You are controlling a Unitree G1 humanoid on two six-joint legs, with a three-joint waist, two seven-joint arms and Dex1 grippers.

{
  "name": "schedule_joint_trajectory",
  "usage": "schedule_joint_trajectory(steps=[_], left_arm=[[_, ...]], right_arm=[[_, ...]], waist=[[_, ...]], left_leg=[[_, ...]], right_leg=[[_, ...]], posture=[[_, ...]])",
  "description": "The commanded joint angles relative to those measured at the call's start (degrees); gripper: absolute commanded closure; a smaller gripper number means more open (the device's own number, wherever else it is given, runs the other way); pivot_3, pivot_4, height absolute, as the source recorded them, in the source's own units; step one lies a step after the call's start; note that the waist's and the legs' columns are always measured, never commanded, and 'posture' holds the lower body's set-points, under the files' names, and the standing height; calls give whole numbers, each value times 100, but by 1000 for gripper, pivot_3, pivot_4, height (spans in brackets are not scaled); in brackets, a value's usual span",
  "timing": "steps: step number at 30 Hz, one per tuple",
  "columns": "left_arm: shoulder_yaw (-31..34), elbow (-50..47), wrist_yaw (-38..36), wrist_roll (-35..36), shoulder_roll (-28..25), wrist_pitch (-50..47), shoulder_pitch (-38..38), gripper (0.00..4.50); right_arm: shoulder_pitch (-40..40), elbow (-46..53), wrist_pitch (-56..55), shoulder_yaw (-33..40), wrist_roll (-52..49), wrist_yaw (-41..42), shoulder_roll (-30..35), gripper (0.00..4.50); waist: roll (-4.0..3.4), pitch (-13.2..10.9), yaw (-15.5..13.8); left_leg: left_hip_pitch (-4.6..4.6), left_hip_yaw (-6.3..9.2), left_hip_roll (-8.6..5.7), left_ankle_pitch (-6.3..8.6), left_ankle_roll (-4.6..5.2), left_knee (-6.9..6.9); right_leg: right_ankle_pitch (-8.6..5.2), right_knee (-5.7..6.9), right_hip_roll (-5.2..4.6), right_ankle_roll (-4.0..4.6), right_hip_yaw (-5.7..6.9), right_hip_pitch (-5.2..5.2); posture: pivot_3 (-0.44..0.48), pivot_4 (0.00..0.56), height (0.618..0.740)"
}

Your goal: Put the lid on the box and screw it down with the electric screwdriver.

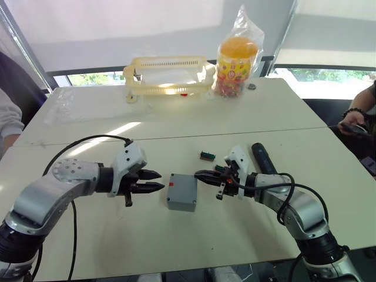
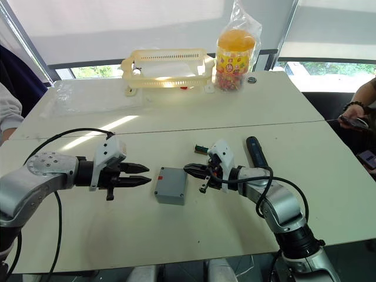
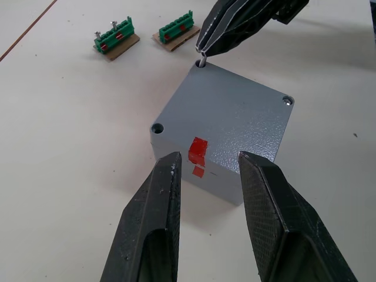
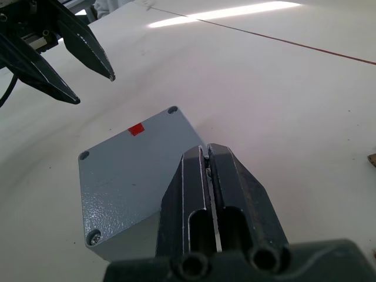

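Observation:
The grey-blue box (image 1: pixel 178 205) stands mid-table with the lid (image 1: pixel 183 189) lying flat on top of it, a red mark (image 3: pixel 198 150) on the side facing my left gripper. My left gripper (image 1: pixel 161 180) is open just left of the box, fingers (image 3: pixel 161 194) apart and level with that side. My right gripper (image 1: pixel 197 174) is shut on a small metal screw (image 3: pixel 201 59), held at the lid's corner hole on the box's right. The dark electric screwdriver (image 1: pixel 262 157) lies on the table behind my right wrist.
Two small green blocks (image 3: pixel 114 41) lie just beyond the box. A yellow plastic rack (image 1: pixel 167 76) and a bagged orange-lidded jar (image 1: pixel 237 59) stand at the far edge. A person's sleeve (image 1: pixel 9 117) is at far left, a person's hand (image 1: pixel 355 120) at far right.

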State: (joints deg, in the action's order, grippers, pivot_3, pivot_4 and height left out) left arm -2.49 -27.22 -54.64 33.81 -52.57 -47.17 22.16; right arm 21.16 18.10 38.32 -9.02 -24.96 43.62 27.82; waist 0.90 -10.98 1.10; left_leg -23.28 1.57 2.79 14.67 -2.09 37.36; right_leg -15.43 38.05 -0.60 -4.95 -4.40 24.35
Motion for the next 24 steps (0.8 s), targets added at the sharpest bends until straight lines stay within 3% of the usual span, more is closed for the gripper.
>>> schedule_joint_trajectory(steps=[1,14,17,22,24], left_arm=[[105,-145,20,31,-1,24,32,2981],[54,-205,74,43,104,16,29,2981],[39,-219,94,45,126,10,32,2981],[209,-242,-54,225,27,-36,17,2981],[259,-186,-96,296,21,-58,100,2981]], right_arm=[[73,72,-133,54,-13,31,-20,4466],[112,-202,-309,-130,184,138,-31,4466],[160,-282,-438,-155,275,190,1,3613],[250,-130,-305,90,175,312,245,1041],[283,5,-138,284,26,369,411,1041]], waist=[[0,0,0],[0,0,0],[0,0,0],[0,0,0],[0,0,-13]], left_leg=[[0,0,0,0,0,0],[0,0,0,0,0,0],[0,0,0,0,0,0],[0,0,0,0,0,0],[0,0,0,0,0,0]], right_leg=[[0,0,0,0,0,0],[0,0,0,0,0,0],[0,0,0,0,0,0],[0,0,0,0,0,0],[0,0,0,0,0,0]], posture=[[0,150,740],[0,150,740],[0,150,740],[0,150,740],[0,150,740]])
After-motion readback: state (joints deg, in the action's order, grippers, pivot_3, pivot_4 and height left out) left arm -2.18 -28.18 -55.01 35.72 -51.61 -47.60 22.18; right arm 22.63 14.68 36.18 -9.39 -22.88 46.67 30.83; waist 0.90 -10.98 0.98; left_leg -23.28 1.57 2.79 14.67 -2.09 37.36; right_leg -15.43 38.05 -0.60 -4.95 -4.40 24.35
